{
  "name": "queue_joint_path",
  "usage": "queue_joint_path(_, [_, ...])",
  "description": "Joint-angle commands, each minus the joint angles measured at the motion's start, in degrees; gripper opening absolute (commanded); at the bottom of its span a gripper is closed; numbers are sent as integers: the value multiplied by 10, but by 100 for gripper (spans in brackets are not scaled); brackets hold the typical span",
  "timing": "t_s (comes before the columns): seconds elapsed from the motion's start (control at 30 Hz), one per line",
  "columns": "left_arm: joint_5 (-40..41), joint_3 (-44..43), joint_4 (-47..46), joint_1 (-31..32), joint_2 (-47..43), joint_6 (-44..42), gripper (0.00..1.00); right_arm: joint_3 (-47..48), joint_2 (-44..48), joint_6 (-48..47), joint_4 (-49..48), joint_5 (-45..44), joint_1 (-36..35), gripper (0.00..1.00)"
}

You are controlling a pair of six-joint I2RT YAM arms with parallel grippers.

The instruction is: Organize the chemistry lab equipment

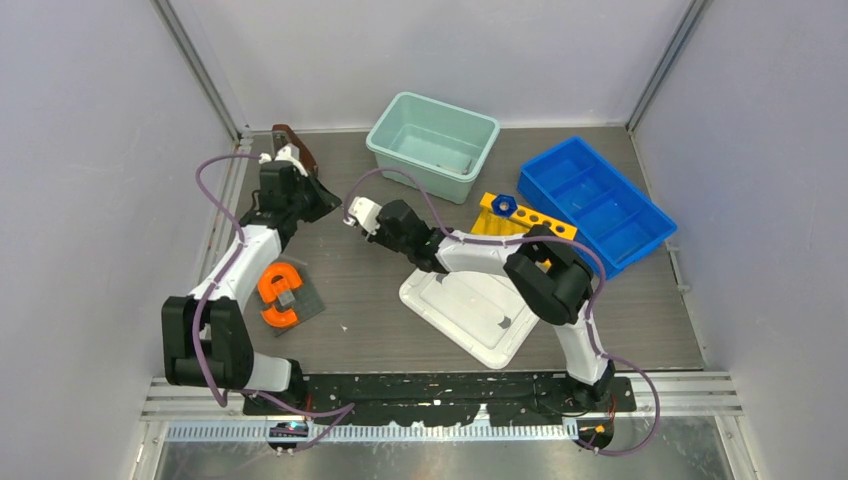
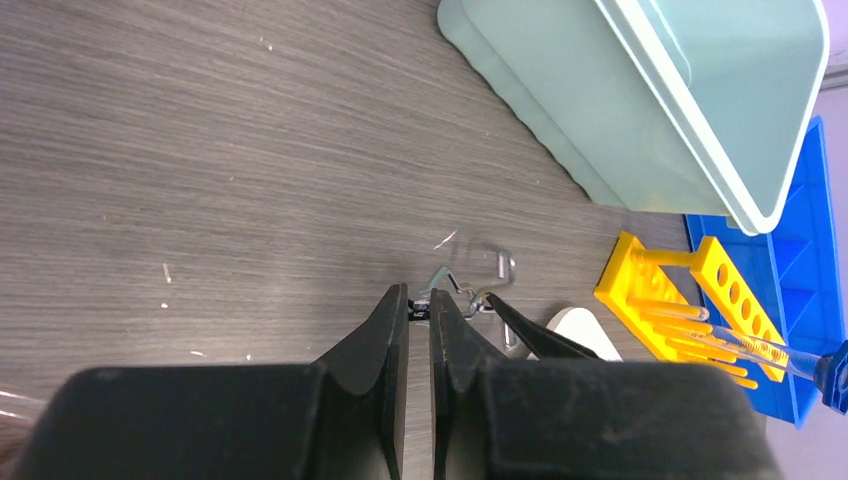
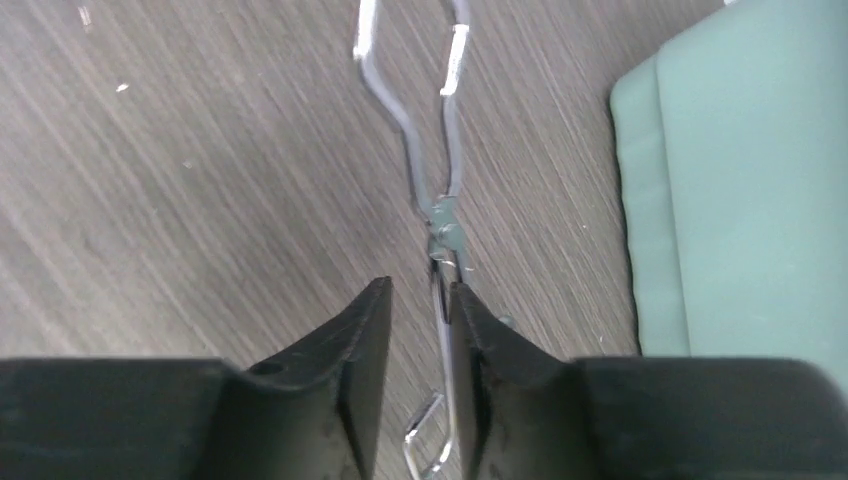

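Tongs of slim silver wire [image 3: 440, 215] run between the right gripper's [image 3: 420, 290] parted fingers, touching one inner face, near the pale green plastic bin [image 3: 740, 200]. The left gripper's [image 2: 420, 295] fingers pinch one end.

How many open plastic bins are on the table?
2. A pale green plastic tub sits at the back centre; a blue divided plastic bin lies to its right. None appears hidden.
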State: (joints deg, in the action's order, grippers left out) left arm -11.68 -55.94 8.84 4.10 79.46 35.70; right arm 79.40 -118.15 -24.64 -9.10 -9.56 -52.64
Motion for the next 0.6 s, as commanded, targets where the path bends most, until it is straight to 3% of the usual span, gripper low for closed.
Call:
queue_joint_path(0.0, [-37,-22,5,-2,-35,28,0,14,-9,-67,-106,-81,-5,24])
queue_joint_path(0.03, [-37,-22,7,-2,-38,30,0,7,-8,-73,-126,-94,-5,15])
queue_joint_path(0.17, [-31,-27,20,-2,-45,36,0,1,2,-115,-160,-110,-5,2])
queue_joint_path(0.47, [-33,-41,43,-4,-70,52,0,-15,8,-186,-198,-118,-5,1])
queue_joint_path(0.57, [-35,-52,53,-6,-75,55,5,-26,18,-204,-210,-124,-5,1])
